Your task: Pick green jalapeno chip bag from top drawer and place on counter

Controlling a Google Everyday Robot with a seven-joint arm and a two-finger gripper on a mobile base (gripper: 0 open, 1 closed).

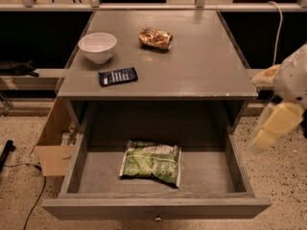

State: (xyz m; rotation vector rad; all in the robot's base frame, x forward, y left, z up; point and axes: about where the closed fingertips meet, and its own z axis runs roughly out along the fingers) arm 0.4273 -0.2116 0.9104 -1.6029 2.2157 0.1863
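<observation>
On the floor at the left, a cardboard box [53, 150] sits against the cabinet's side. On the counter [206, 66], toward its left, stands a white bowl [97, 46]. Nearer the front edge lies a flat blue packet [118, 75], and further right and back a crumpled brown can [155, 37]. The right half of the counter is bare. Below, the drawer [153, 207] is pulled fully out, its knob [157, 219] at the near edge. The green bag [151, 161] lies flat on the drawer floor, about midway across and a little to the near side, touching neither wall. The gripper [276, 126] hangs at the far right, outside the drawer's right wall and well apart from the bag, at roughly the level of the counter's front edge. It shows only as a pale, blurred shape, but it is open, and it seems to hold nothing. The step in hand looks like the approach, with the grasp not yet begun. The next move calls for swinging left over the open drawer and coming down under the counter's overhang, then taking the soft bag from above, likely across its narrower width, before lifting it clear and setting it on the bare right side of the counter
</observation>
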